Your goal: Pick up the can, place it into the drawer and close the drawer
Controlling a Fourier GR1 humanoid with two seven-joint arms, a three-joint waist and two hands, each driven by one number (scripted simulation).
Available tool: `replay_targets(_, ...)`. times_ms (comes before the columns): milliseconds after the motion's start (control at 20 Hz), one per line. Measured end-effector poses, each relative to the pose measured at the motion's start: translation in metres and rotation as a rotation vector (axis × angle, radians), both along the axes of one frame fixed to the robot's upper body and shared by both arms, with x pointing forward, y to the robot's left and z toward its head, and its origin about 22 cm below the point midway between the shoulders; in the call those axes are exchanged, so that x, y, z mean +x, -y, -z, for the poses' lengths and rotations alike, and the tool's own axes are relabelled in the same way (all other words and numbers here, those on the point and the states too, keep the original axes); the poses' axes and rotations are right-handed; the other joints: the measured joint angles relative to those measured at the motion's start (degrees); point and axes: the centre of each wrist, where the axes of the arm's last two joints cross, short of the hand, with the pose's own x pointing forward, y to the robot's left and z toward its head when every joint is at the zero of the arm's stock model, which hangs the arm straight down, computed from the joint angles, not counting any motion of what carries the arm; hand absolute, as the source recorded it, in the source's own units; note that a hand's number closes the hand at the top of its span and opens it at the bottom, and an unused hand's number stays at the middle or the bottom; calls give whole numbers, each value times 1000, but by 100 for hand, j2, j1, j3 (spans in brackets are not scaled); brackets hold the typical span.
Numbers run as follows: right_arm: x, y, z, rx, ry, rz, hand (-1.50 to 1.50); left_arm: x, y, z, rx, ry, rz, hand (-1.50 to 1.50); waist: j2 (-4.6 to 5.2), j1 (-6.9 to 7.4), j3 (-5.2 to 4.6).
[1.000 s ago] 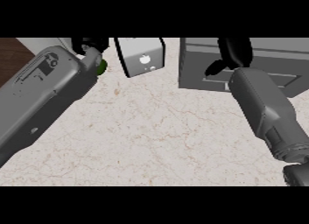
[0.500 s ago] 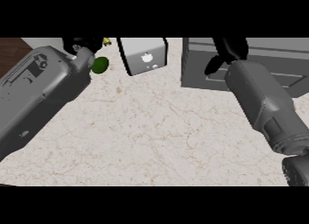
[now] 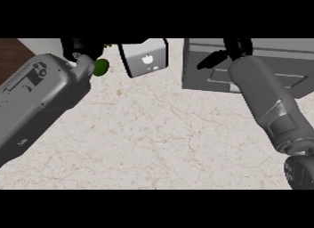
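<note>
Carton (image 3: 145, 58) stands between left hand (image 3: 80, 46) and right hand (image 3: 233, 50) at drawer (image 3: 215, 78) (neither hand's state shows).

Kitchen: marble counter (image 3: 159, 133), grey drawer unit (image 3: 205, 71)

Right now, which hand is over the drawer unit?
The right hand, above the grey drawer unit; the left hand is by the green object instead.

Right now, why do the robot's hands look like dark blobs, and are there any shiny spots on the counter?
Head view: even light, no glare on the pale counter. Head view: the black left hand and right hand touch the view's top edge and are partly cut off, so they show as dark shapes. Head view: the left forearm hides part of a small green thing.
</note>
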Motion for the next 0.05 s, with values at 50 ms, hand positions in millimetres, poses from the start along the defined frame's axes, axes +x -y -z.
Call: replay_targets(50,1,-1,-5,39,-2,-9,-150,1,-3,-2,0,1,-5,-150,-9,-12,-4)
